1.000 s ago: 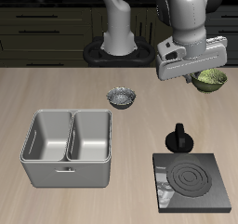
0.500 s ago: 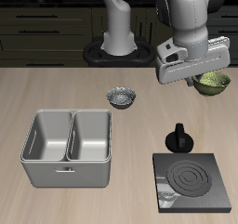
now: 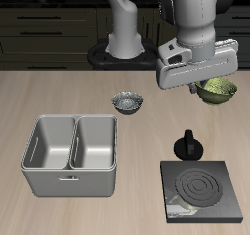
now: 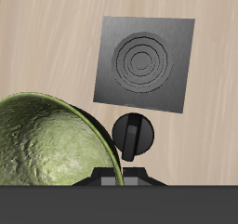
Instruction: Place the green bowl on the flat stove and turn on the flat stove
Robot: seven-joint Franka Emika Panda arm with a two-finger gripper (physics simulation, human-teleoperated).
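While the gripper (image 3: pixel 211 83) hangs above the table, its fingers pinch the green bowl (image 3: pixel 217 91) by the rim; the flat stove (image 3: pixel 202 190) lies well apart, nearer the front edge.

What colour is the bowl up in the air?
Olive green, mottled; the wrist view shows it best.

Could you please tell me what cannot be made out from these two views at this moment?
- Gripper fingertips: hidden by the wrist housing in the exterior view, shown only in the wrist view, on either side of the bowl's rim.
- Green bowl: partly covered by the gripper in the exterior view; cut off by the frame edge in the wrist view.
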